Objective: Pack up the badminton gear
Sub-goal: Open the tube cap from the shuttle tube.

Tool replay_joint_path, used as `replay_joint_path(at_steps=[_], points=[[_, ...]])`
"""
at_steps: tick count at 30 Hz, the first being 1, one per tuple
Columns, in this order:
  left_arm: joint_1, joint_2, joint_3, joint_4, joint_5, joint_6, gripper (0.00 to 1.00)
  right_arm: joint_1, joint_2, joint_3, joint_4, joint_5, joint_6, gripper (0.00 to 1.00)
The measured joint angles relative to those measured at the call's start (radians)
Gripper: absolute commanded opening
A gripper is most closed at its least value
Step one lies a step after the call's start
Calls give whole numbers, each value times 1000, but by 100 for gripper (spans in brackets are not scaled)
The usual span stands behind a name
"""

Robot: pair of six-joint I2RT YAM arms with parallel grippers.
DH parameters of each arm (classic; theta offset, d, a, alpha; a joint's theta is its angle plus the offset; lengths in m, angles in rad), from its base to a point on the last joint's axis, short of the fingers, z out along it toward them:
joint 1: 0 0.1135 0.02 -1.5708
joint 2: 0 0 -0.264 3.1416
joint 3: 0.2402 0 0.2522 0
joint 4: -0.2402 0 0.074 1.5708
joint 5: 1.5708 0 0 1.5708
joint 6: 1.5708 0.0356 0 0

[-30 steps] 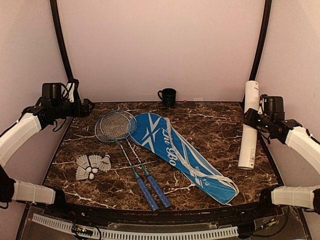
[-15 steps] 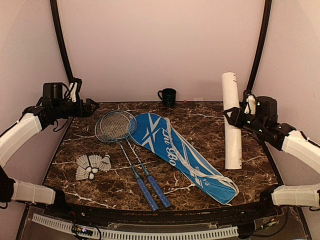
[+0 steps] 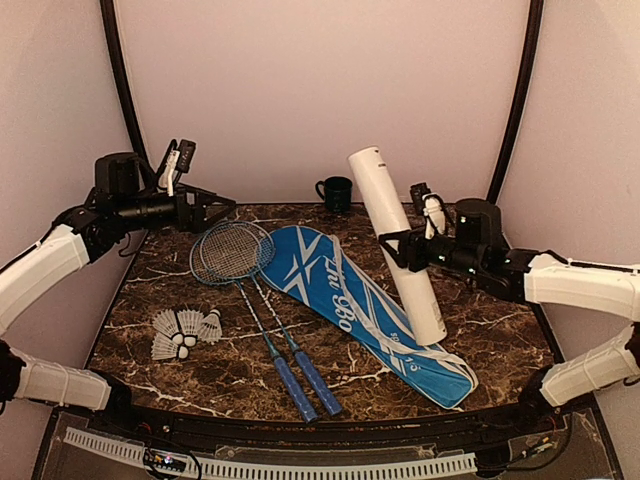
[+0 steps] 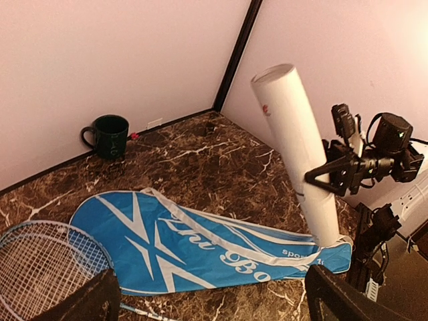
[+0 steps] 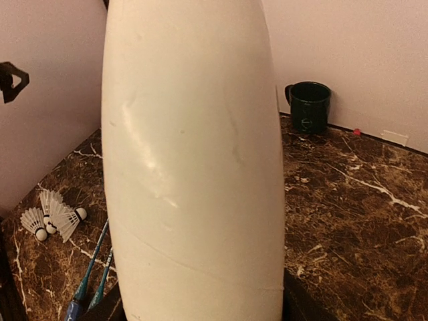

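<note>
Right fingers (image 3: 393, 241) are clamped on the white tube (image 3: 383, 198) near mid-length. The tube is tilted, its upper end leaning back and left and its lower end over the narrow end of the blue cover (image 3: 335, 300), which lies flat on the tabletop (image 3: 470, 322). Contact there cannot be determined. Left fingers (image 4: 338, 301) are spread wide, holding nothing, raised left of the cover. Two rackets (image 3: 240, 268) lie just left of the cover, heads overlapping. Shuttlecocks (image 3: 185, 333) are clustered farther left. A green mug (image 3: 335, 192) stands behind the cover.

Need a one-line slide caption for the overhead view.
Right gripper holds the white tube tilted over the blue cover; left gripper open and empty; rackets and shuttlecocks lie unpacked.
</note>
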Motion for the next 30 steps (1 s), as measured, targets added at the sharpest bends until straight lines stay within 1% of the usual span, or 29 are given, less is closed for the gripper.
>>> replay_joint_path(at_steps=[5, 11, 17, 23, 30], points=[[0, 8, 68, 5, 71, 35, 99, 120, 114, 67, 6, 19, -112, 57], [0, 40, 70, 1, 126, 49, 99, 243, 201, 129, -10, 98, -230, 57], [-6, 115, 67, -21, 198, 13, 99, 346, 272, 173, -45, 177, -312, 59], [-16, 134, 21, -2, 294, -74, 99, 396, 323, 198, -65, 223, -349, 59], [-24, 161, 6, 61, 356, -187, 99, 410, 338, 221, -95, 247, -369, 60]])
